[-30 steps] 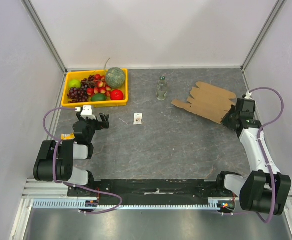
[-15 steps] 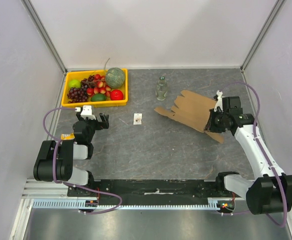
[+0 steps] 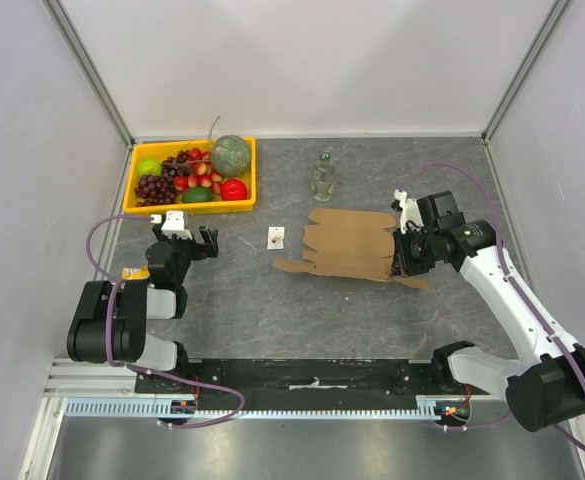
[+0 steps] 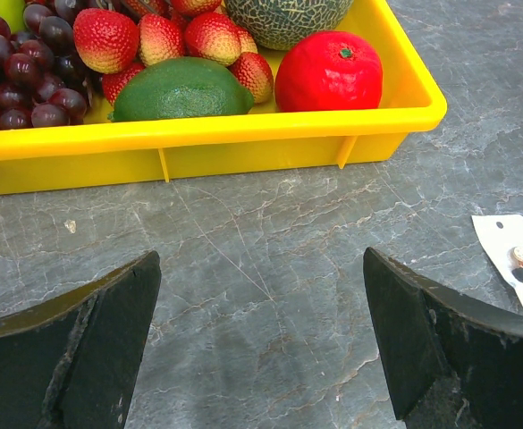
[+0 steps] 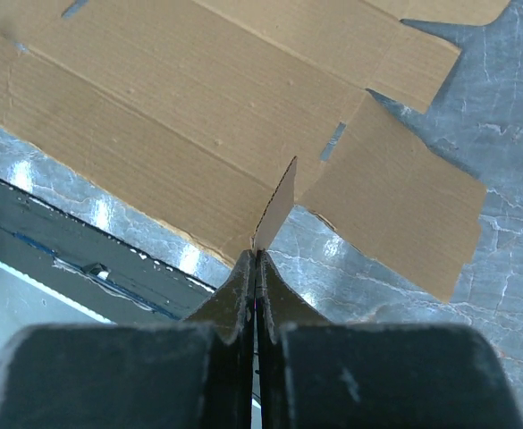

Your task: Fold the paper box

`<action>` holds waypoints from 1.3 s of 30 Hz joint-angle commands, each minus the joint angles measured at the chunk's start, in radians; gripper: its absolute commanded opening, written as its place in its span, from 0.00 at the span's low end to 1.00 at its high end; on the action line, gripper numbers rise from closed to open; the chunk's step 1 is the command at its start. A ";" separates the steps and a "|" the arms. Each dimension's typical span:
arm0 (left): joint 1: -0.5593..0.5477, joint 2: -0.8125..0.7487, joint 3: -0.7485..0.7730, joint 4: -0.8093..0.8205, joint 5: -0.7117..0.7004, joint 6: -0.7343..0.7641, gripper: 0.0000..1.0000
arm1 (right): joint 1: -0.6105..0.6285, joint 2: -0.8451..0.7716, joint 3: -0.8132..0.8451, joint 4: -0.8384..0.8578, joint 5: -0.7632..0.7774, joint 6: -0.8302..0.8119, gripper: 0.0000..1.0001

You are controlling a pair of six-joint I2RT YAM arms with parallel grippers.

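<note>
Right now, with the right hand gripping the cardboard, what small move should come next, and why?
Probably bring the left hand across to pin the paper box's left edge. The right hand is shut on one flap at its right side, while the left hand hangs open beside the yellow tray, well clear of the cardboard; folding likely needs both.

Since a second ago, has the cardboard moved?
Yes. The cardboard, pinched in the right gripper, slid left; it now lies just in front of the bottle.
</note>
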 commanded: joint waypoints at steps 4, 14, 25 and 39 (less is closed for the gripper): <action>-0.005 0.000 0.028 0.034 0.001 0.055 1.00 | 0.050 -0.029 0.113 -0.078 -0.042 -0.067 0.00; -0.005 0.000 0.028 0.034 0.003 0.055 1.00 | 0.123 -0.020 0.109 -0.024 -0.122 -0.075 0.00; -0.005 0.000 0.028 0.034 0.001 0.055 1.00 | 0.175 -0.017 0.165 -0.029 -0.239 -0.092 0.00; -0.005 -0.001 0.027 0.034 0.001 0.055 1.00 | 0.255 0.077 0.139 0.146 0.124 0.022 0.26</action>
